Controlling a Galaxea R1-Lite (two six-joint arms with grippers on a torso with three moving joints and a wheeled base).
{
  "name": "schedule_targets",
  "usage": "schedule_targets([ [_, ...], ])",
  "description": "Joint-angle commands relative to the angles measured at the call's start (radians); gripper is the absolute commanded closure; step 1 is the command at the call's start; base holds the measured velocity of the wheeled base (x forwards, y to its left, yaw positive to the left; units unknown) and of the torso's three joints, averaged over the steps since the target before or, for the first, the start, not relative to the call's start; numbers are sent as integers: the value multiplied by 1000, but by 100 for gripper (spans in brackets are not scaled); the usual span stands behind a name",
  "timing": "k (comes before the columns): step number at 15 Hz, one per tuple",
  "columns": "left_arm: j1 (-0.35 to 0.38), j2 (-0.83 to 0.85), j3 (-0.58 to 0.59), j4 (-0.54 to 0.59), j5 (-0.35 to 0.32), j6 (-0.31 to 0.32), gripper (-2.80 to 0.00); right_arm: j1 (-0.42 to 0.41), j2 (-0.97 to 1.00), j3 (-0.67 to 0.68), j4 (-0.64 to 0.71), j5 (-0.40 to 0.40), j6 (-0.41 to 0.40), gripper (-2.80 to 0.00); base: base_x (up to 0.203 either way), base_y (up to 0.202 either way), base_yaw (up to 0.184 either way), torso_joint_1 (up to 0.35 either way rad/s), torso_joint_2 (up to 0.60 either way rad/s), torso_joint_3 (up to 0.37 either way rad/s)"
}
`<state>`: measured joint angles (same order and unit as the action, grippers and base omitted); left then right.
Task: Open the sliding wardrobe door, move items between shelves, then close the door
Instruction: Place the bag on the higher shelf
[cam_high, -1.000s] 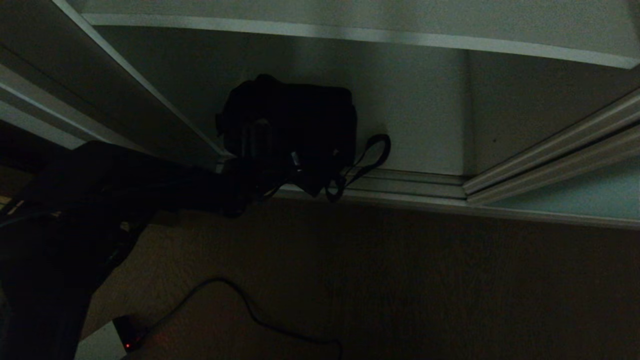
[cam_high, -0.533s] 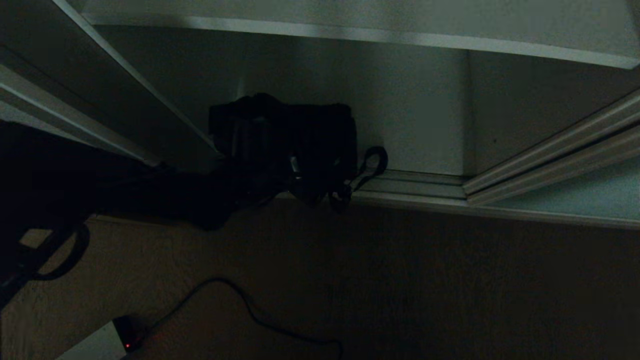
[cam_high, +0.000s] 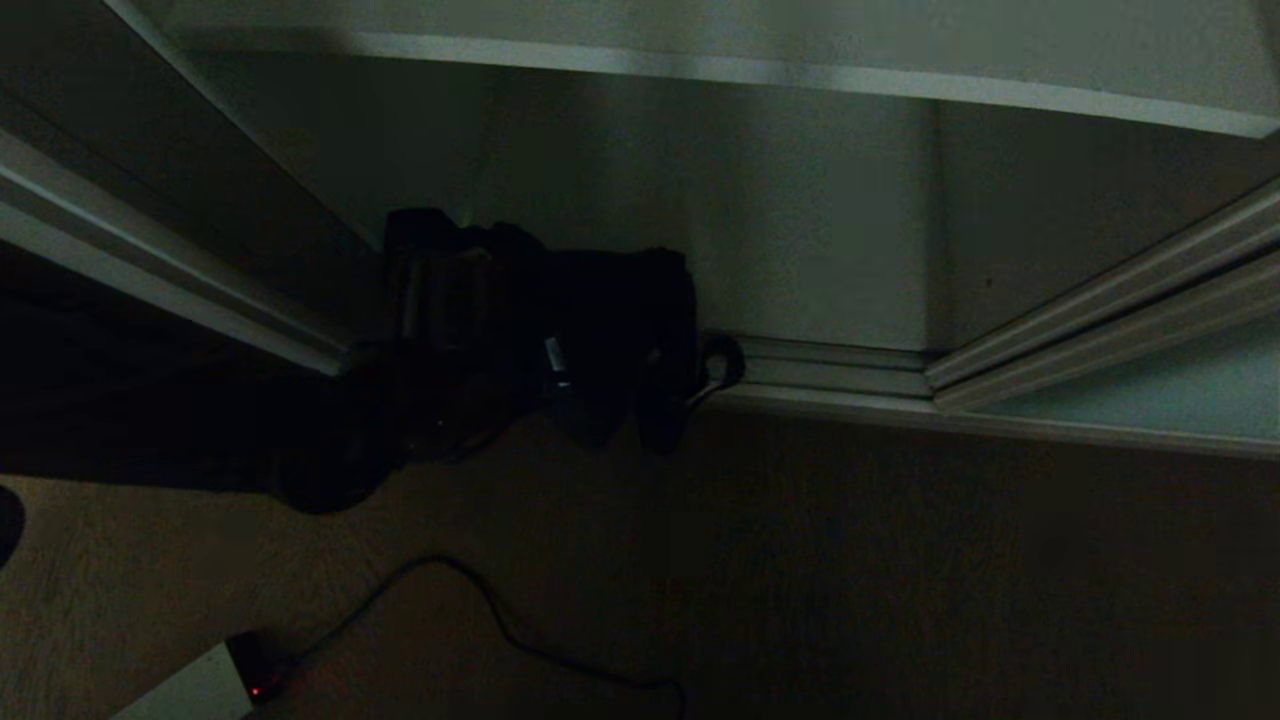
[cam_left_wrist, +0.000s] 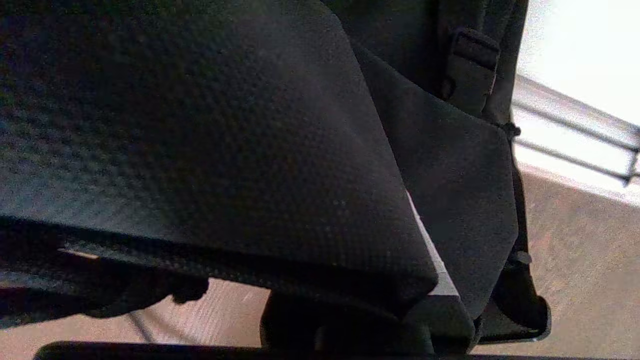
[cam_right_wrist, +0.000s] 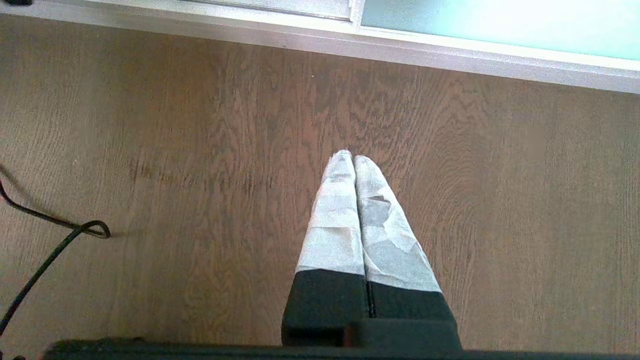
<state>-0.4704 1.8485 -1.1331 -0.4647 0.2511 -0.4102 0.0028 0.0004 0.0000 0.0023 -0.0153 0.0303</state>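
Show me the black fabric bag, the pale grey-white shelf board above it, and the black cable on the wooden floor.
black fabric bag (cam_high: 600, 330): head view, dark side panel.
pale grey-white shelf board (cam_high: 760, 72): head view, lighter front edge.
black cable (cam_high: 500, 620): head view, curved middle stretch.

1. The head view is very dim; the black bag (cam_high: 560, 330) and the arm merge into shadow.
2. The left wrist view is soft, with glare on the wardrobe track (cam_left_wrist: 575, 120).
3. The right wrist view is bright and sharp on the wooden floor (cam_right_wrist: 200, 150).
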Motion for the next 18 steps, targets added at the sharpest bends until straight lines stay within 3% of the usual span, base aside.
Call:
schedule_targets([
  [1,-2,-61,42,-4,6,-4,0,0,-3,1,0,0,0,0,0,0,0,0,0,0],
  [5,-19,-178,52,23,9,9,0,0,-3,0,1,0,0,0,0,0,0,0,0,0],
  [14,-59,-526,52,318,-6,123,0,0,-3,0,0,0,-1,0,0,0,0,0,0,0],
  [18,-75,-659,56,403,-9,243,0,0,-3,2,0,0,0,0,0,0,0,0,0,0],
])
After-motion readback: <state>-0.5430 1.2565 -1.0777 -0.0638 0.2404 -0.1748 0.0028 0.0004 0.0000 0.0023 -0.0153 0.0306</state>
